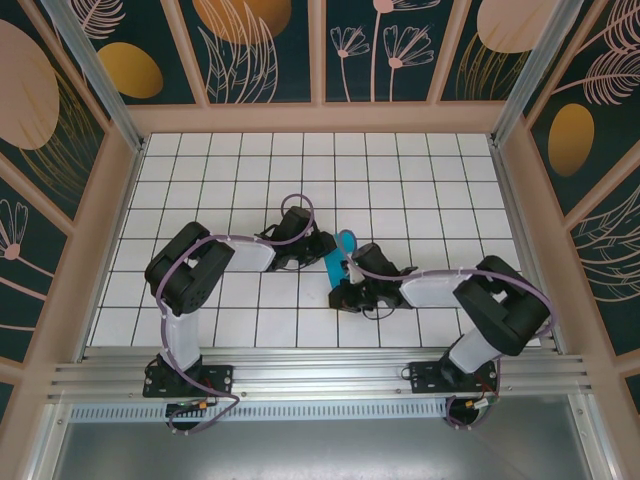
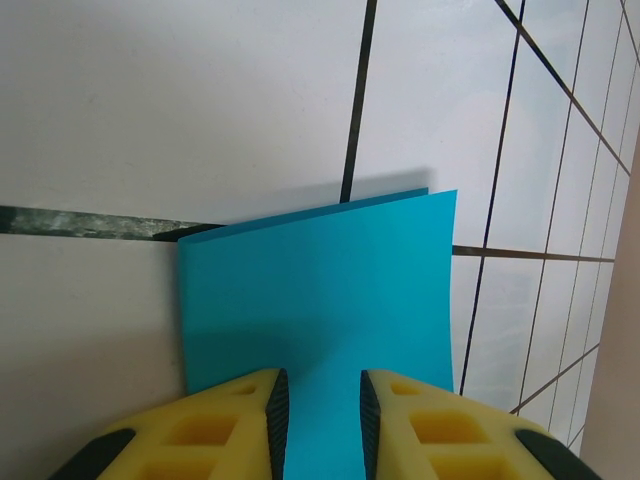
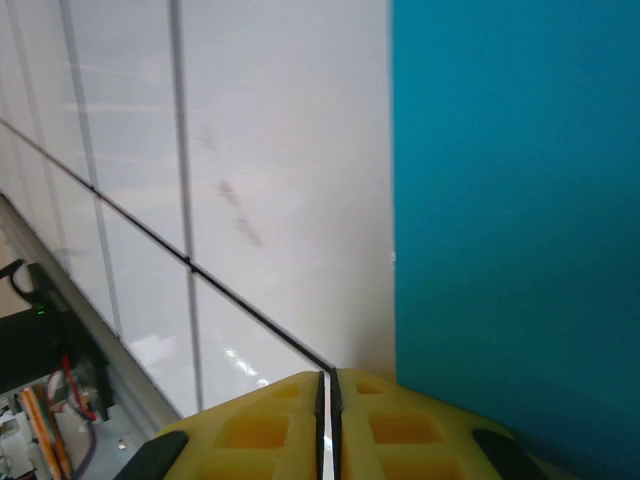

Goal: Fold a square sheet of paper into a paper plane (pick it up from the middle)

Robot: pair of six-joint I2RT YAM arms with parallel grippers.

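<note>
The square sheet of paper, plain teal-blue, sat about midway between the left and right edges of the white tiled table, somewhat nearer the front edge than the back, between the two grippers. In the left wrist view it showed as a doubled sheet, two layers slightly offset along its far edge. The left gripper had its yellow fingers a narrow gap apart, the paper's flat face showing through the gap. The right gripper had its jaws nearly shut, just beside the sheet's left edge; whether they caught any paper could not be told.
</note>
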